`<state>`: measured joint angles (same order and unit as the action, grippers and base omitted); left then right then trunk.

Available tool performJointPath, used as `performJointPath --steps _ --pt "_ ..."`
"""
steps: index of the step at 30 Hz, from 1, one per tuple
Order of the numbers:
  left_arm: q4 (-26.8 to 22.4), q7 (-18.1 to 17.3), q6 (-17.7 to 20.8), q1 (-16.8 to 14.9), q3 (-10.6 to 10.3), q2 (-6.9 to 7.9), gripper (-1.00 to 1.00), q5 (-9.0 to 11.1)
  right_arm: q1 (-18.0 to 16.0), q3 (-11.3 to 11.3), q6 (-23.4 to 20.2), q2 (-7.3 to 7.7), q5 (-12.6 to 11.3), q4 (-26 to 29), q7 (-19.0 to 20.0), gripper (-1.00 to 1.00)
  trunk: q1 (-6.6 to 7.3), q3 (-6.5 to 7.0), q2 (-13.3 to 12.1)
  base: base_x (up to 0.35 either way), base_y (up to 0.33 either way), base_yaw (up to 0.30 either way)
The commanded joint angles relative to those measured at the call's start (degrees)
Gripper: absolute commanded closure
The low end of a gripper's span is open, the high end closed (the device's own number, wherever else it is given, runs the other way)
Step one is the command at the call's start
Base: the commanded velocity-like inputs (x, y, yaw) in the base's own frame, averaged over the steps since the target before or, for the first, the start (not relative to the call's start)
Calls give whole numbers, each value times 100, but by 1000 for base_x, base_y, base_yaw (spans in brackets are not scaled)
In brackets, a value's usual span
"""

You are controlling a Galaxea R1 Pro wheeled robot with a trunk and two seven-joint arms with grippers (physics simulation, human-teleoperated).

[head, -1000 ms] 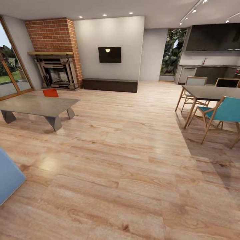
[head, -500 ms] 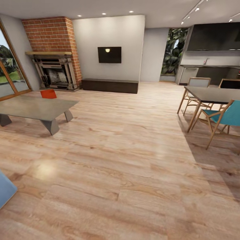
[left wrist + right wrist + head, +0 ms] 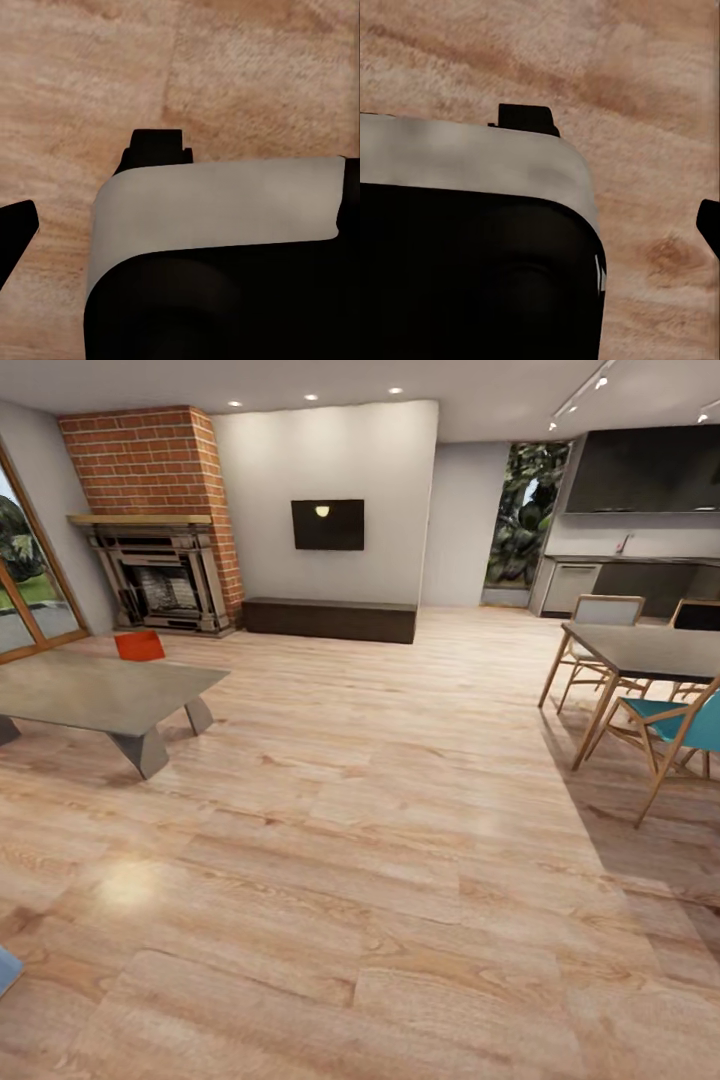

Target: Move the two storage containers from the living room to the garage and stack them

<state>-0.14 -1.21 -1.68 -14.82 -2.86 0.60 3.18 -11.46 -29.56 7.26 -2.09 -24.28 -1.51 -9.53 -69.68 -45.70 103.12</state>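
One orange-red storage container (image 3: 139, 645) stands on the light wood-plank flooring of the living room, just behind the far side of a low grey coffee table (image 3: 100, 695), in front of the red-brick fireplace (image 3: 160, 520). It is far from me, at the left of the head view. In the left wrist view my left gripper (image 3: 180, 214) is open and empty, one black fingertip (image 3: 16, 225) at the picture's edge above the planks. My right gripper (image 3: 540, 225) is open too, with a black fingertip (image 3: 709, 223) at the edge and nothing held.
A black wall TV (image 3: 328, 524) hangs above a long dark-brown cabinet (image 3: 330, 620). A dining table (image 3: 650, 650) with wooden chairs, one with a teal seat (image 3: 680, 725), stands at the right. A blue corner (image 3: 6, 968) shows at the lower left. Wide plank floor lies ahead.
The whole head view has shifted: the camera moved, so the coffee table and container sit further left and the blue corner has almost left the picture. Nothing in the room itself moved.
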Motion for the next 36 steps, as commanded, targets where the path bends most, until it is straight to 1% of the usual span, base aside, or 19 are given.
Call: performJointPath --steps 1,10,14,15,19,22,36 --pt "5 -12 -19 -3 -30 1 -100 33 -6 -49 30 -4 -52 -16 -6 -100 -3 -5 2 324 0 0" --pt "5 -12 -19 -3 -30 1 -100 33 -6 -50 5 -2 1 -16 51 -100 -3 -5 2 324 0 0" --pt "5 -15 -20 -3 -30 1 -100 33 -6 -56 -36 13 10 -17 613 -100 -3 -5 2 324 0 0" --pt "5 -13 -21 -3 -30 1 -100 33 -6 -57 -38 14 10 -16 684 -100 -3 -5 2 324 0 0" --pt "5 -12 -19 -3 -30 1 -100 33 -6 -58 -40 16 11 -16 754 -100 -3 -5 2 324 0 0" --pt "5 -11 -18 -3 -30 1 -100 33 -6 -59 -41 23 11 -16 903 -100 -3 -5 2 324 0 0" --pt "5 -11 -22 -3 -30 1 -100 33 -6 -59 -36 25 11 -16 945 -100 -3 -5 2 324 0 0"
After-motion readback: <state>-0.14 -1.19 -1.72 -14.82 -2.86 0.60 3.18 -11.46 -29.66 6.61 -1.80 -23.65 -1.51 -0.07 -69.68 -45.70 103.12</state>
